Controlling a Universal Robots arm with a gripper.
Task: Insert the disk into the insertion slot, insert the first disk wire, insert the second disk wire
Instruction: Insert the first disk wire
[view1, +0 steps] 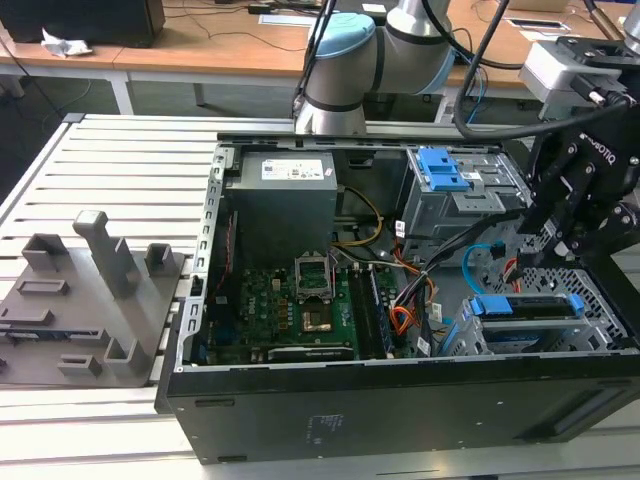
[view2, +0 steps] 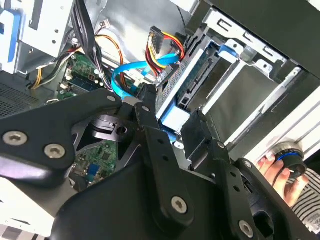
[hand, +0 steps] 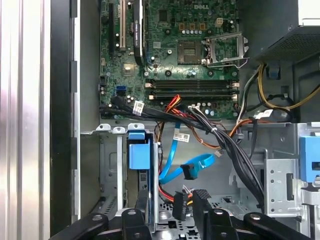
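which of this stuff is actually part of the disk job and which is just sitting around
Job: the disk in its blue frame; the insertion slot; blue wire; red-and-yellow wire; gripper.
Lying about: grey fixture tray; taller cage with blue latch; motherboard; power supply.

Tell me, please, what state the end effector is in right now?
End effector: open, its fingers above the case by the disk end, holding nothing.
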